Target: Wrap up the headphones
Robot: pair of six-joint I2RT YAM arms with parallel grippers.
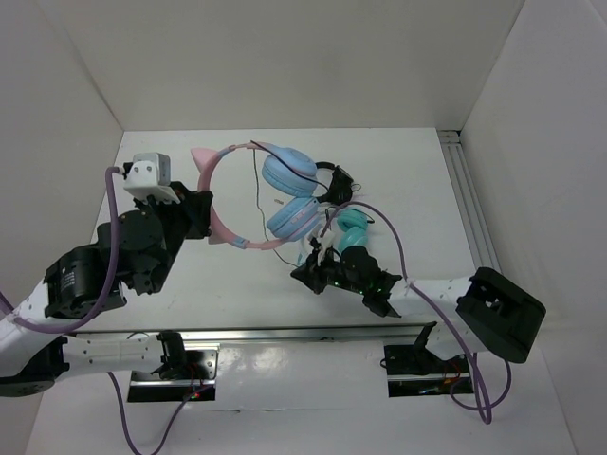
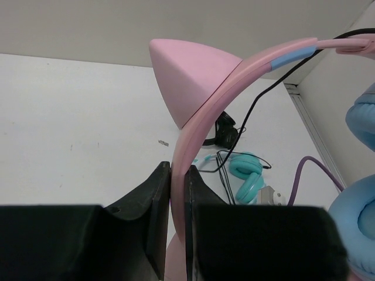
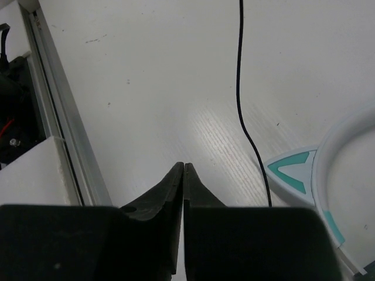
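The headphones [image 1: 289,173] were held up above centre of table [image 1: 417,190], band to the L in L gripper [image 1: 204,213], cups to the R. 2nd pair [image 1: 356,232] sat just R of cups & nearer; 3rd pair [image 1: 337,180] behind it. R gripper [image 1: 305,275] was just in front of 2nd pair.

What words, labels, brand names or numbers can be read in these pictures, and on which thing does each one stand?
None: no readable text shows in any view.
The headphones and the teal pair show plain surfaces with no print.
The white box on the left wrist shows only dark spots, too small to read as signs.
The left pincer and the right pincer are plain black.
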